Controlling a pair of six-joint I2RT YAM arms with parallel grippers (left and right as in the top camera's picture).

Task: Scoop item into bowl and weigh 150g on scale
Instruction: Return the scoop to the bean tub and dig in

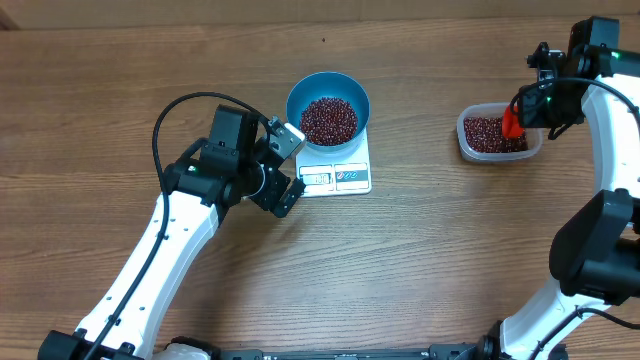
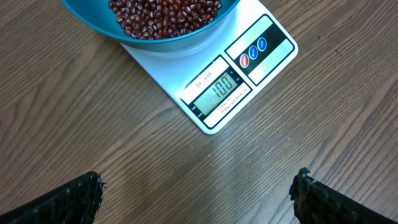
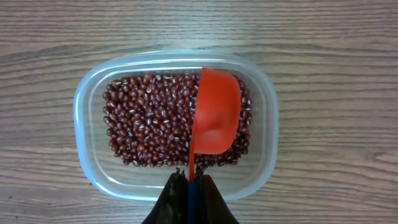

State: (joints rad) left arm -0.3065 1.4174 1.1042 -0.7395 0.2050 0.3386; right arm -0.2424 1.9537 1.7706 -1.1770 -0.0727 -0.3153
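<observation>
Left gripper (image 1: 287, 167): jaws wide apart, empty, just left of the scale (image 1: 345, 178).
Bowl (image 1: 292, 100): on the scale, partly filled with beans (image 1: 328, 120).
Display (image 2: 217, 90): seems to read 100, short of target.
Tub (image 3: 87, 143): far right, still holds beans.
Right gripper (image 3: 189, 182): clamped on the red scoop (image 3: 216, 118), which looks empty over the tub.
Left: more scoops, probably.

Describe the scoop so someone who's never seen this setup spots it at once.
On the wooden table, look right of the blue bowl on the white scale to the clear tub of beans. There the right gripper grips the scoop by its handle: the only bright red thing in view, and empty.
</observation>
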